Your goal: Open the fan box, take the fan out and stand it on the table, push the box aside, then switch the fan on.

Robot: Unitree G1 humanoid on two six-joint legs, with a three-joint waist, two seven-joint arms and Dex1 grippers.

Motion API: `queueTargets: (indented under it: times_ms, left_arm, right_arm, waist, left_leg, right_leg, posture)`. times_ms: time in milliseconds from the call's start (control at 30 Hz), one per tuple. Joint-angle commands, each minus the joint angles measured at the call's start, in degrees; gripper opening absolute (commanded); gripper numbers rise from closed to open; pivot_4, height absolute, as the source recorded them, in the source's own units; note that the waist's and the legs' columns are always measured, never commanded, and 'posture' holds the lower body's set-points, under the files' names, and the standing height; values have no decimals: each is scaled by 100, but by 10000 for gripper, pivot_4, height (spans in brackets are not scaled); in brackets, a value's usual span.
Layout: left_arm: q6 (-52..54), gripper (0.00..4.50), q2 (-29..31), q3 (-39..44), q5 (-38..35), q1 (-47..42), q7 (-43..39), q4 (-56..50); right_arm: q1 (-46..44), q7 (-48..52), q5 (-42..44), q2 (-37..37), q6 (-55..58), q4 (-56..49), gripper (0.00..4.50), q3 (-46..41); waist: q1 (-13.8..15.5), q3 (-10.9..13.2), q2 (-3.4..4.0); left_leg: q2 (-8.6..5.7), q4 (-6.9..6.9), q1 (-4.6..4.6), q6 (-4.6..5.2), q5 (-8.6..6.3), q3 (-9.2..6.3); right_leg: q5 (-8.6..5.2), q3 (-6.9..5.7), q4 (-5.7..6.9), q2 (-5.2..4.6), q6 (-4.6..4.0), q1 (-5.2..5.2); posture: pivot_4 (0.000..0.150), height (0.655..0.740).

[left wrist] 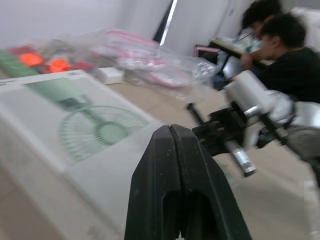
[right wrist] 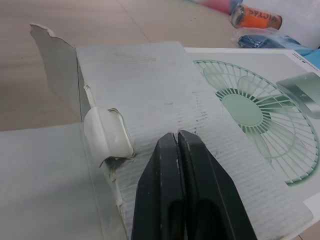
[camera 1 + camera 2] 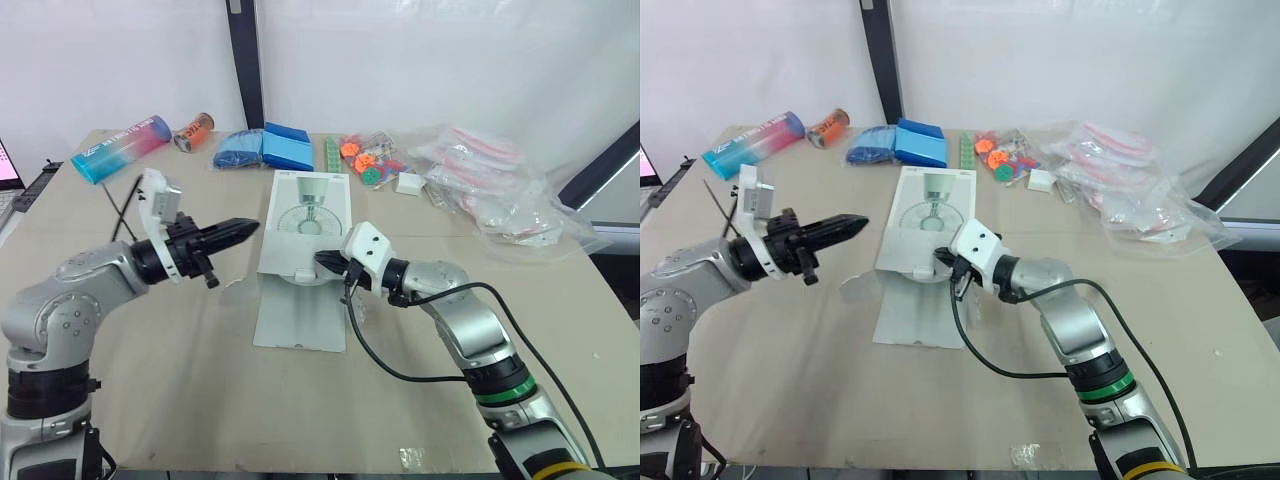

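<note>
Looking down from the head views, finds the flat white cardboard fan box (image 3: 300, 230), printed with a green fan, lying in the middle of the beige table (image 3: 180, 400) with its near flap folded out toward the robot. Adds from the right wrist view a curled strip of white tape (image 2: 107, 135) at the flap's fold and a torn side tab (image 2: 55, 65) standing upright. Catches in the left wrist view two seated people (image 1: 285, 60) in dark clothes beyond the table. Reaches in with the right gripper (image 3: 322, 262) from the box's right, forearm low, fingers pressed together and empty, tips over ribbed cardboard beside the fan print; cannot tell whether touching. Hangs the left gripper (image 3: 245, 228) above the tabletop just left of the box, elbow bent, fingers closed on nothing, pointing at it.
</note>
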Motion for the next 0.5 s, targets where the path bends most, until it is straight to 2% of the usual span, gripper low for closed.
queueTargets:
  times_ms: [33,100,300,500]
  left_arm:
    - [187,0,-597,113,-892,575,1155,-663]
    - [84,0,-966,20,-1057,1109,1680,-1035]
    - [-283,0,-1544,-192,-1077,2181,2480,-1608]
    - [-751,0,-1787,-562,-594,3243,2484,-1581]
  right_arm:
    - [-62,47,-43,4,-19,156,642,45]
    - [-97,88,-40,7,-43,201,642,58]
    - [-170,243,-30,16,-113,307,642,162]
    - [-241,403,-47,44,-171,414,642,249]
  waist:
    - [-10,0,-1]
    - [-24,0,0]
    - [2,-2,0]
    - [-2,-2,0]
  left_leg:
    - [1,0,-1,-1,0,-1]
    - [4,-4,6,-1,0,10]
    - [2,-3,7,-11,6,4]
    - [5,-7,14,-9,5,6]
  right_leg:
    - [1,0,0,1,-1,0]
    - [2,6,4,1,-3,-3]
    - [4,5,2,4,-7,2]
    - [1,7,-1,10,-12,6]
  posture:
    - [1500,7400]
    - [1500,7400]
    - [1500,7400]
    - [1500,7400]
